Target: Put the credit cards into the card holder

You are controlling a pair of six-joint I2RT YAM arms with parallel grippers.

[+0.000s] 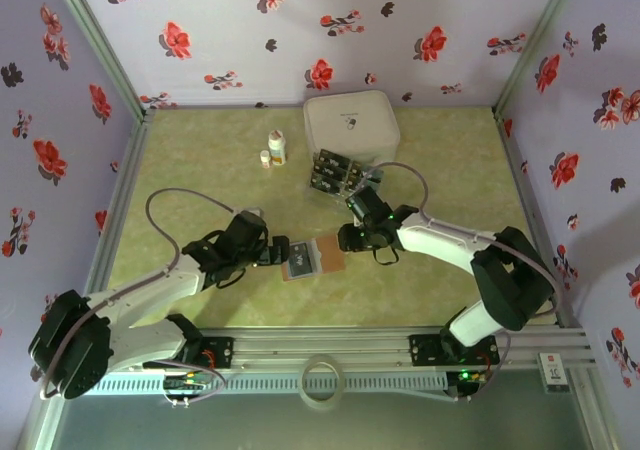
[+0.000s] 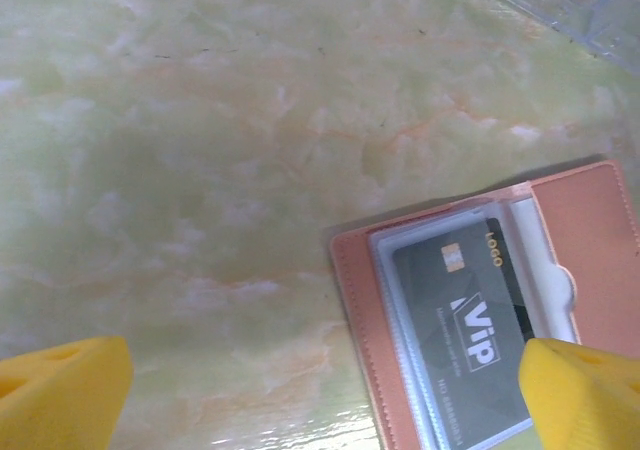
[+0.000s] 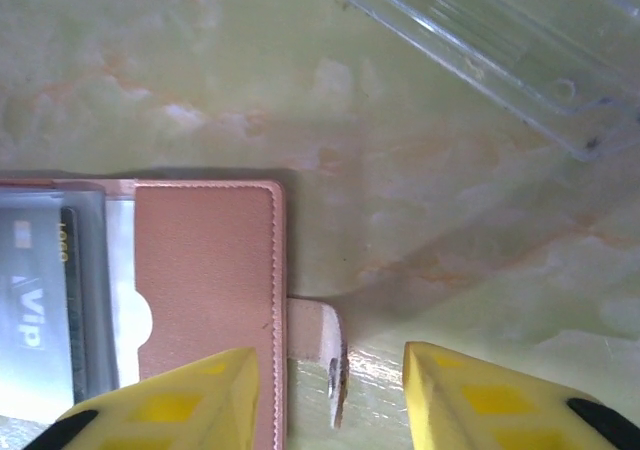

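Reddish-brown card holder (image 1: 325, 257) lies open, long axis left-to-right, between spread left fingers (image 2: 60, 392) and parted right fingers (image 3: 480, 398).

Marbled table (image 1: 450, 170): open card holder (image 1: 305, 258), credit cards (image 1: 335, 173), white case (image 1: 350, 122), 2 bottles (image 1: 277, 148).

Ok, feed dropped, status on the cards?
Left gripper open beside card holder. Right gripper open, straddling its clasp tab. One card pocketed; others grouped near white case.

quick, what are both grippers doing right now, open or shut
left gripper: open wide, holding nothing.
right gripper: open, straddling the strap of the wallet, gripping nothing.
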